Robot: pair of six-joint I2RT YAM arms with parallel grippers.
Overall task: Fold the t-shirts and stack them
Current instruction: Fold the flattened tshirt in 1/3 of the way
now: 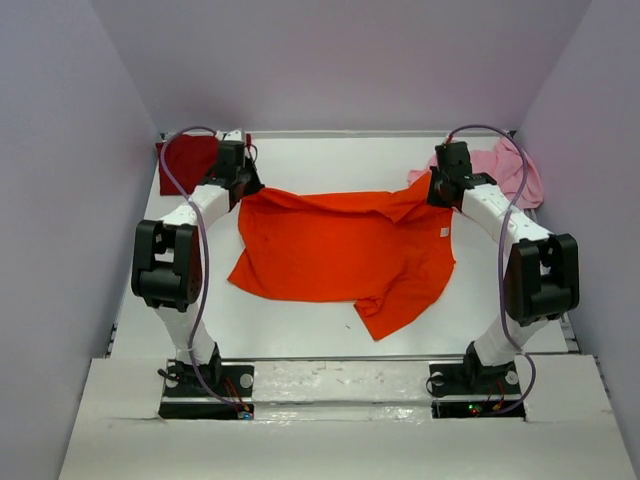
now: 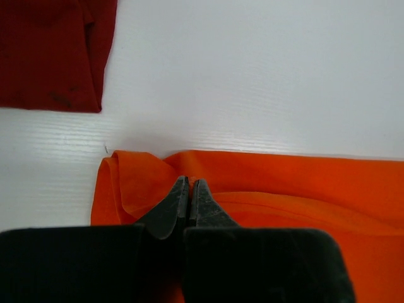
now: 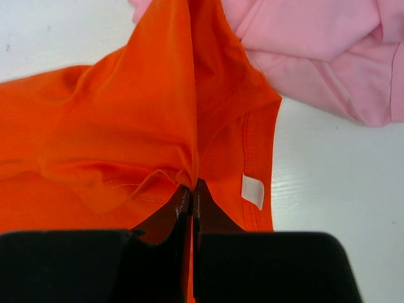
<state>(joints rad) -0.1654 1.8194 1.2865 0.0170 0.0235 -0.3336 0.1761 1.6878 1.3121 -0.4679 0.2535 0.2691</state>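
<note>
The orange t-shirt (image 1: pixel 340 255) is lying spread across the middle of the worktop (image 1: pixel 290 335), with its far edge held at both ends. The left gripper (image 2: pixel 190 184) is clamping the shirt's far-left end, jaws pressed together on a fold of cloth. The right gripper (image 3: pixel 192 189) is pinching the far-right end, where the fabric is standing up in a ridge. The maroon t-shirt (image 1: pixel 188 162) is sitting at the worktop's far-left corner, apparently folded. The pink t-shirt (image 1: pixel 505 170) is lying crumpled at the far-right corner, just beside the orange one.
</note>
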